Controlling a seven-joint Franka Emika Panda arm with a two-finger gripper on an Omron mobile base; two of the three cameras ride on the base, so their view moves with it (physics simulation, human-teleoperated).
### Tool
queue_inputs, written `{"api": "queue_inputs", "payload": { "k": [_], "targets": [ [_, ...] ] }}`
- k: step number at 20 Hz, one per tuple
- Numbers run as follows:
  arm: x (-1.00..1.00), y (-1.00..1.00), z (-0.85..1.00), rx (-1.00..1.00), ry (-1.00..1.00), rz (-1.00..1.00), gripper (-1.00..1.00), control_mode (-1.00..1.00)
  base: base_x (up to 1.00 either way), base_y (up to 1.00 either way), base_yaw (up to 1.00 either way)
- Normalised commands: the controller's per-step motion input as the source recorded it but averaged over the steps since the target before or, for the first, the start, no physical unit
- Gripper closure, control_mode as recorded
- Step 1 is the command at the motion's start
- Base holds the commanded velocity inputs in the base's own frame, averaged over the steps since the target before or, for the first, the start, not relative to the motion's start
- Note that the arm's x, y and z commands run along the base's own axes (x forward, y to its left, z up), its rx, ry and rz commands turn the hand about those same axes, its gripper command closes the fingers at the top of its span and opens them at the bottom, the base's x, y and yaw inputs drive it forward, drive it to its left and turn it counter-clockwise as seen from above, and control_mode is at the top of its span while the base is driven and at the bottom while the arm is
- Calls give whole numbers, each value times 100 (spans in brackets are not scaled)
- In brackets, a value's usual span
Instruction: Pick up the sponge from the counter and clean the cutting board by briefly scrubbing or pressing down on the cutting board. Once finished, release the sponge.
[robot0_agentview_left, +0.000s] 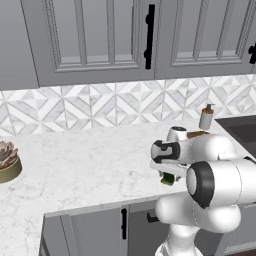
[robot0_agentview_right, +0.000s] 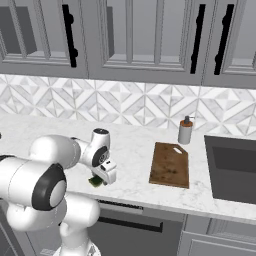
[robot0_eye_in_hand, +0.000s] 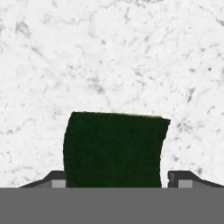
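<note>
**While the sponge is sitting low on the worktop**

While the sponge (robot0_eye_in_hand: 114, 148) is lying green-side-up on the white worktop (robot0_agentview_left: 85, 165), the fingers (robot0_eye_in_hand: 58, 178) are flanking both its ends; can't tell if they're pinching it. Cutting board (robot0_agentview_right: 170, 164) is lying well off toward the sink (robot0_agentview_right: 233, 170), near a soap bottle (robot0_agentview_right: 185, 131).

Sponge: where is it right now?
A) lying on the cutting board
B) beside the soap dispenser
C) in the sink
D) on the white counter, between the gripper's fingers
D: the hand view shows the dark green sponge on the marble counter between the fingers, well left of the cutting board.
</note>
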Motion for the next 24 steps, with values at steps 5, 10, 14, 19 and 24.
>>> {"api": "queue_inputs", "payload": {
  "k": [5, 10, 14, 19, 24],
  "targets": [
    [0, 0, -16, 0, 0, -1, 100, -100, 0, 0, 0],
    [-11, -6, 23, 0, 2, -12, 100, -100, 0, 0, 0],
    [-10, -72, 38, 10, 0, -1, 100, -100, 0, 0, 0],
    [-12, -68, 64, 0, -20, 0, 100, -100, 0, 0, 0],
    [1, -39, 42, -6, -12, 0, 100, -100, 0, 0, 0]
  ]
}}
